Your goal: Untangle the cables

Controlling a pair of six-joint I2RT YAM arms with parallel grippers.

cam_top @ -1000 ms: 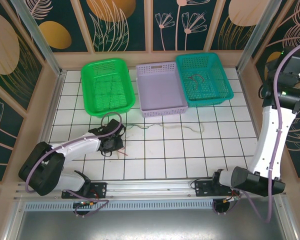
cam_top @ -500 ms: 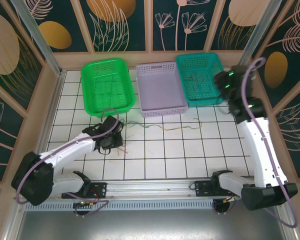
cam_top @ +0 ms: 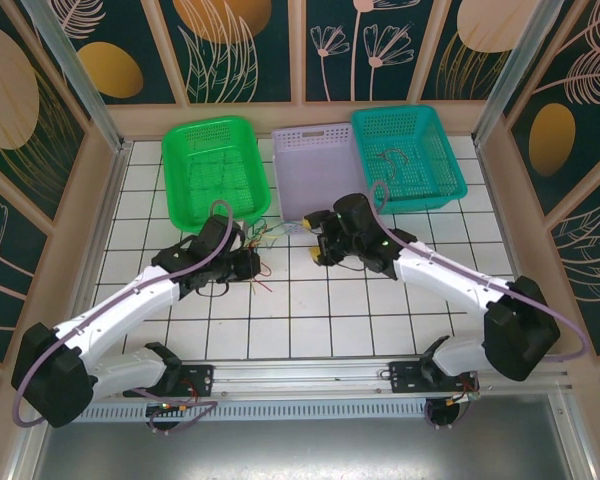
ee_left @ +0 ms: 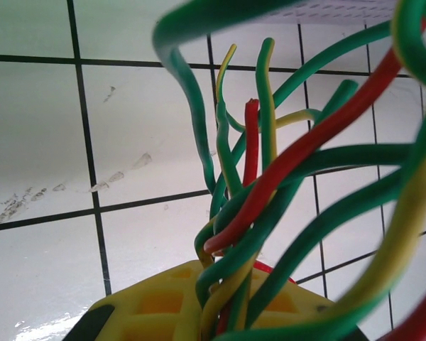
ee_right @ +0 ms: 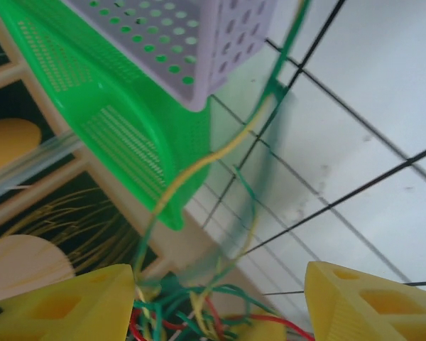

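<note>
left arm (cam_top: 130, 300) stretched forward and inward, left gripper (cam_top: 246, 266) clamped tight on the cables (ee_left: 250, 142), right arm (cam_top: 450, 280) reaching low toward the middle, right gripper (cam_top: 318, 246) with jaws wide apart

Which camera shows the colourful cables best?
The left wrist view: the cables are close up, so each green, yellow and red strand stands apart. The top view shows a tiny tuft; the right wrist view, a blurry tangle low down.
</note>
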